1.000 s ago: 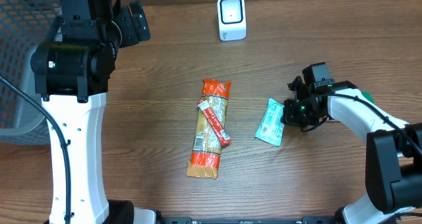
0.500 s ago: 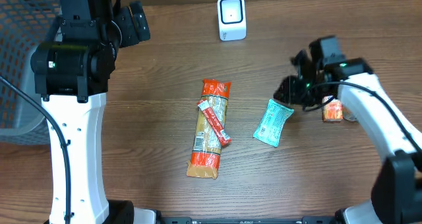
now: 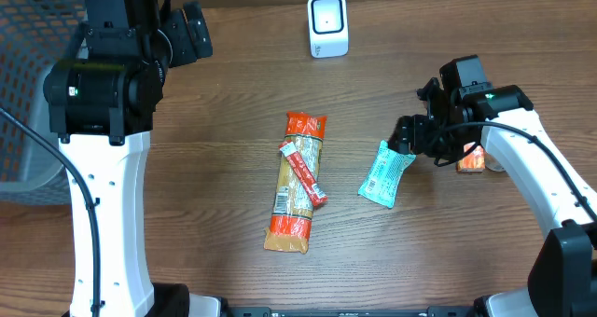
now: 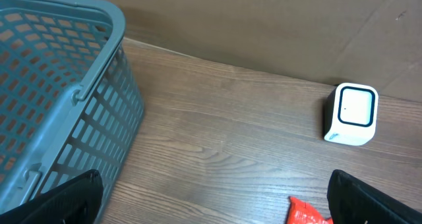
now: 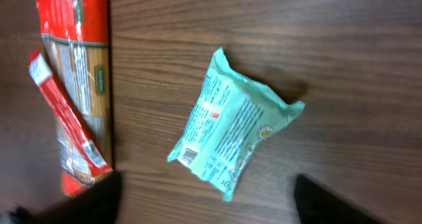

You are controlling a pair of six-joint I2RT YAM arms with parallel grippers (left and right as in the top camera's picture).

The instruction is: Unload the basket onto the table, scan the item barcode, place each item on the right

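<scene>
Flat on bench point(image 3: 215, 103), right of centre, tilted, printed side up: teal pkt point(image 3: 386, 174). In right wrist view, white label patch near its lower-left end, too small to read as barcode.

Right fingers point(image 5: 333, 201) spread wide apart, one in each bottom corner of wrist view, nothing clamped. teal pkt lying free on the wood ahead of them. Overhead puts right fingers just beside the pkt's upper end; contact or not, can't tell.

Small orange item point(image 3: 471, 158) on bench beside right arm, near teal pkt but apart.

Long pasta pkt point(image 3: 297, 182) mid-bench, lengthwise, w/ red stick sachet point(image 3: 303, 172) lying diagonally across it. Both apart from teal pkt.

White scanner point(image 3: 327, 25) upright at far edge, well apart from all pkts.

Left fingers point(image 4: 72, 197) wide apart, empty, above left-rear of bench. Scanner and blue-grey basket point(image 4: 59, 85) both in left wrist view. Basket at bench's left edge.
</scene>
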